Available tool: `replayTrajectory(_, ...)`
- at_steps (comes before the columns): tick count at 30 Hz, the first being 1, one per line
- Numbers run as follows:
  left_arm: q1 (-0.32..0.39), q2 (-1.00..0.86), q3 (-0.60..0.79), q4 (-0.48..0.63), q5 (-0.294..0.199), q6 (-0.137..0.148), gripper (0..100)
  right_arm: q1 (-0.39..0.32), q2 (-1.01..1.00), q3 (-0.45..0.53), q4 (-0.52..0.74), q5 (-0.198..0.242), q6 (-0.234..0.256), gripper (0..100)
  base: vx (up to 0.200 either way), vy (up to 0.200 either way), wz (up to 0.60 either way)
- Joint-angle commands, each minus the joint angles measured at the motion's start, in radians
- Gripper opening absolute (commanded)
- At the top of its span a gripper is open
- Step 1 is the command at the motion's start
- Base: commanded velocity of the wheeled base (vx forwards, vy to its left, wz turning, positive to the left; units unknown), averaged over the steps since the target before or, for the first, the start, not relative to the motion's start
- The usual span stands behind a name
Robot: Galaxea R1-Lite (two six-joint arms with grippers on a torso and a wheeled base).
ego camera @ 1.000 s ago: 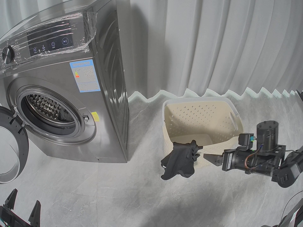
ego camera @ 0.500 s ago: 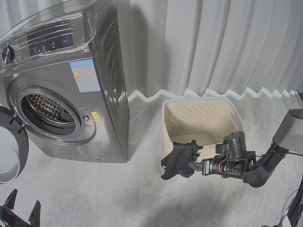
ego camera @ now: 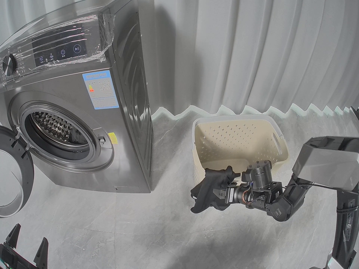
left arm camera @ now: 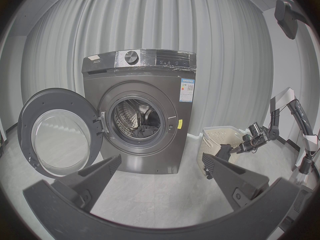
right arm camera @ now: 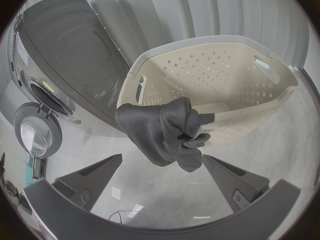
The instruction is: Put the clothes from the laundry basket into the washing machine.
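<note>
Hanging low, the left claw point(ego camera: 30, 234) is sitting spread and empty. Farther out, the right claw point(right arm camera: 160, 157) is gaping, unclenched, at the dark garment point(ego camera: 209, 195), which is draping limply over the near rim of the cream perforated laundry basket point(ego camera: 239, 117). Being soft, light knit, it is probably best pinched at the bunched folds. Beyond, the steel washing machine point(ego camera: 112, 131) is standing open.
</note>
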Motion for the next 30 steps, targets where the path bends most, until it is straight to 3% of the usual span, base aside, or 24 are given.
replayTrajectory(1,0.0,-0.016,0.016,0.0,0.0,-0.001,100,-0.004,0.069,-0.048,-0.014,0.001,-0.001,100,0.0,0.0,0.0)
replayTrajectory(6,0.0,-0.016,0.016,0.0,0.0,-0.001,100,-0.014,0.104,-0.111,-0.015,-0.001,0.001,100,0.0,0.0,0.0)
replayTrajectory(14,0.0,-0.016,0.016,0.0,0.0,-0.001,100,-0.015,0.109,-0.127,-0.023,-0.001,-0.004,100,0.0,0.0,0.0)
replayTrajectory(15,0.0,-0.016,0.016,0.0,0.0,-0.001,100,-0.015,0.114,-0.13,-0.025,-0.001,-0.004,0,0.0,0.0,0.0)
replayTrajectory(25,0.0,-0.016,0.016,0.0,0.0,-0.001,100,-0.021,0.115,-0.122,-0.086,0.001,-0.007,0,0.0,0.0,0.0)
replayTrajectory(30,0.0,-0.016,0.016,0.0,0.0,-0.001,100,-0.021,0.065,-0.067,-0.132,0.002,-0.01,0,0.0,0.0,0.0)
